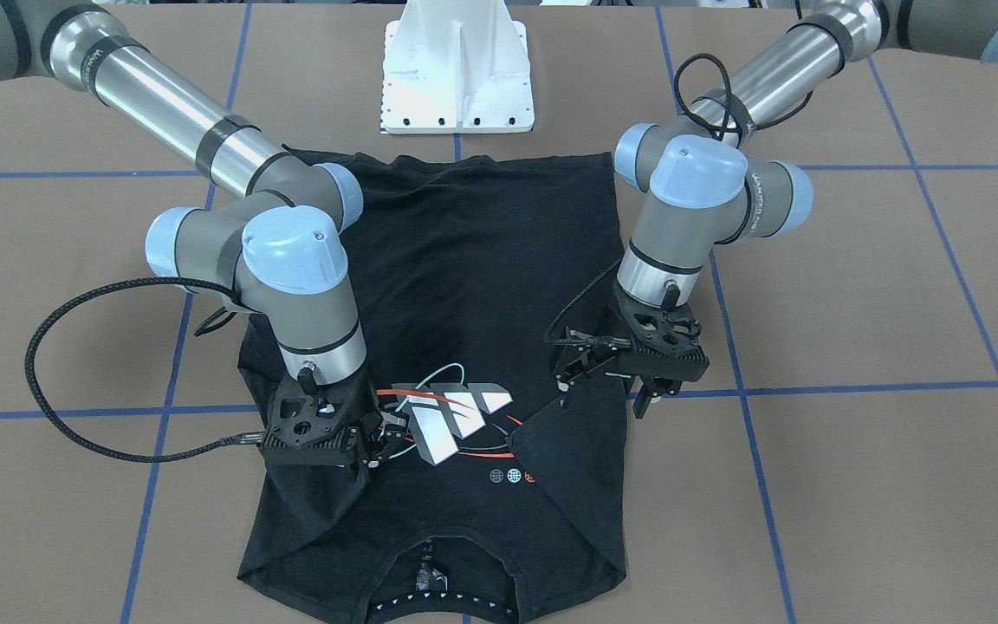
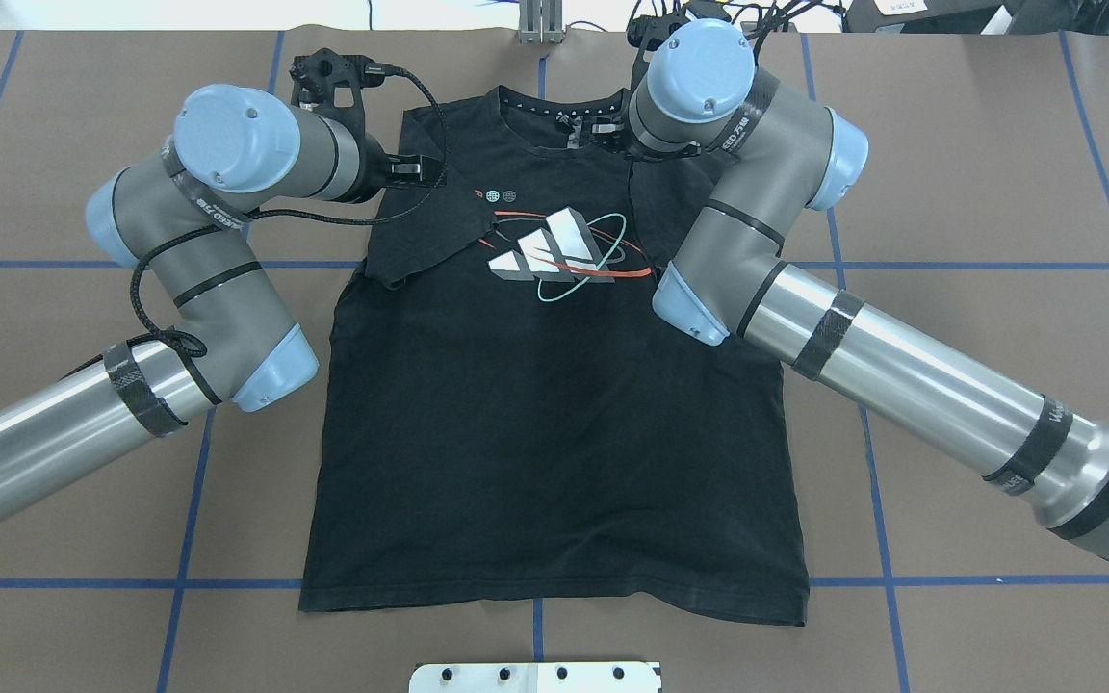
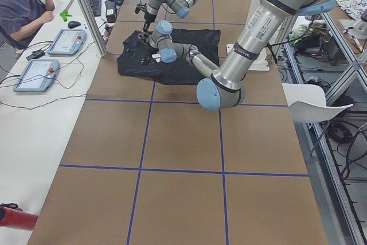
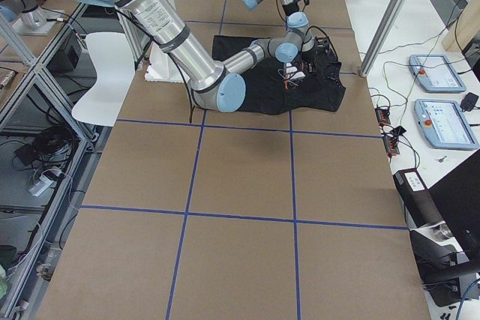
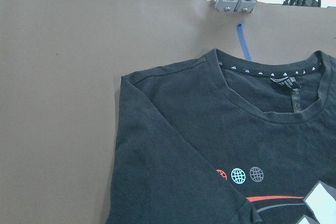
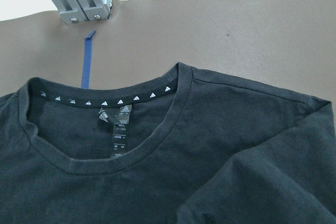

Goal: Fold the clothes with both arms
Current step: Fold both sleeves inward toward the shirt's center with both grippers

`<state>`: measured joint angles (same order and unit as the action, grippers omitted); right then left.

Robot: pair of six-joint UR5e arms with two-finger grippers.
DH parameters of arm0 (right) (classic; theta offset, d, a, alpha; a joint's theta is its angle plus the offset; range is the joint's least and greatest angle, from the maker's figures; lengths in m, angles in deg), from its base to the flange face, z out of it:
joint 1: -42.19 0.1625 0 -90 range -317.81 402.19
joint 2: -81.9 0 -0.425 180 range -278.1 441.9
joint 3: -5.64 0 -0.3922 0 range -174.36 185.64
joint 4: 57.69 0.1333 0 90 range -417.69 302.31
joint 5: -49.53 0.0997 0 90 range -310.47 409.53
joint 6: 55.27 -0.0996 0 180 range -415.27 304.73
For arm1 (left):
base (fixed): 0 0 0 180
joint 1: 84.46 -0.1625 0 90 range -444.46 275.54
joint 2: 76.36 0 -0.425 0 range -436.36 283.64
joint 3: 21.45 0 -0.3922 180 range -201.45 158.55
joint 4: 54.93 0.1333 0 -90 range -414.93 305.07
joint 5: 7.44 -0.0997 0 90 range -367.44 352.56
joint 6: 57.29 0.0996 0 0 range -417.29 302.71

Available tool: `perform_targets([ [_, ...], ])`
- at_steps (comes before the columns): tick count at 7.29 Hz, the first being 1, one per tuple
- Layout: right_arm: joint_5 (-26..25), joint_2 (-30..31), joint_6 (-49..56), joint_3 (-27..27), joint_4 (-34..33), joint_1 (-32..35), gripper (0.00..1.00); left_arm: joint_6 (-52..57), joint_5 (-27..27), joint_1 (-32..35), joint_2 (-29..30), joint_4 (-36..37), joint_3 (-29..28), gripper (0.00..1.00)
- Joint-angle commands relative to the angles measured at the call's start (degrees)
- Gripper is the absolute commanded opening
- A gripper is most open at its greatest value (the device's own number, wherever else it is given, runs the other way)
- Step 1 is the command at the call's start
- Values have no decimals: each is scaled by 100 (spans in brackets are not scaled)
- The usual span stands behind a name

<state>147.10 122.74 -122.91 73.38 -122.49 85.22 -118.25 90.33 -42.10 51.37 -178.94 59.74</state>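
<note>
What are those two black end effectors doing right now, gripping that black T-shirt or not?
Left black two-finger end effector: open, holding nothing, above the black logo-printed T-shirt.
Right black two-finger end effector: jaw gap unreadable, holding nothing.

Running past the front-facing view's bottom edge at the collar point(image 1: 430, 600) of the black short-sleeved printed T-shirt point(image 1: 464, 277). Hiding the right black two-finger gripper point(image 1: 380, 446) beneath its blue-capped wrist point(image 2: 699, 72) overhead; leaving its jaw gap unreadable in that view.

The grey tube-segment left arm point(image 2: 35, 443) and right arm point(image 2: 911, 371) are reaching forward; the left black two-finger gripper point(image 1: 603, 400) is hanging spread, the right gripper point(image 1: 382, 442) unreadable.
</note>
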Motion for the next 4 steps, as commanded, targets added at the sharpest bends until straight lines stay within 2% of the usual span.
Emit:
perform_targets([
  [1,321,55,66,211,-59,64,100,-3,-12,0,-12,9,63,100],
  [2,568,274,75,526,-172,143,100,-64,-12,-9,-134,9,290,100],
  [4,666,1018,241,1927,-1100,144,100,-74,6,-61,-860,26,1123,100],
])
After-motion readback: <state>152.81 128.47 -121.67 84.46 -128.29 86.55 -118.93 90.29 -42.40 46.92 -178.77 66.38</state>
